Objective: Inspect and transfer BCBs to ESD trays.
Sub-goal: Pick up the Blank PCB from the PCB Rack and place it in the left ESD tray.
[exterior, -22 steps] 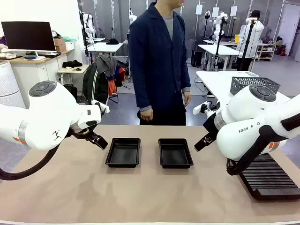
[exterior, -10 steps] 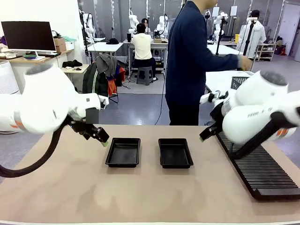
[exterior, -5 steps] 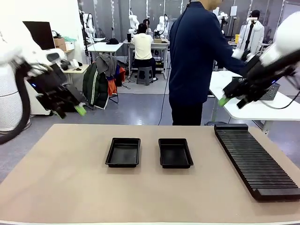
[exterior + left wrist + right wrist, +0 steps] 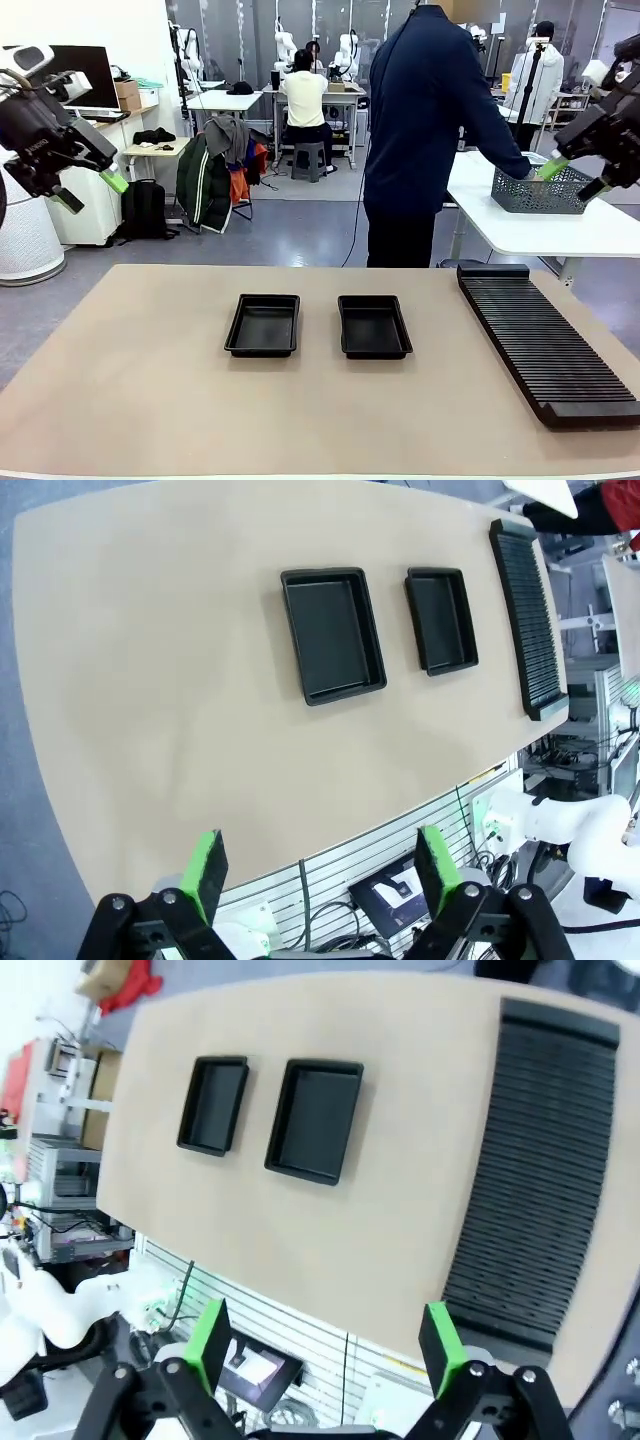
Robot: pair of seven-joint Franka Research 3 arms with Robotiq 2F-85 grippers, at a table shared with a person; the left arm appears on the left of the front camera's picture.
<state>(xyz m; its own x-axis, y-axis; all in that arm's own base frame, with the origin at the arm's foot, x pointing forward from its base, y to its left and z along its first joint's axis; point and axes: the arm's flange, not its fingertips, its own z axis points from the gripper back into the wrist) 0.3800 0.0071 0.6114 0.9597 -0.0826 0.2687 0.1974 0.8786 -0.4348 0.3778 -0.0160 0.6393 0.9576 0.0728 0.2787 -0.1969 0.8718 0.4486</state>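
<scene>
We hold both arms high above the table (image 4: 150,400): L gripper (image 4: 90,192) at its left side, R gripper (image 4: 577,178) at its right, jaws wide apart, empty.

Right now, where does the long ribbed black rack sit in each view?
Front view: the rack lies at the right of the table.
Left wrist view: the rack stands upper right.
Right wrist view: the rack runs down the right side.
Shared landmark: the black tray next to it, empty.
</scene>
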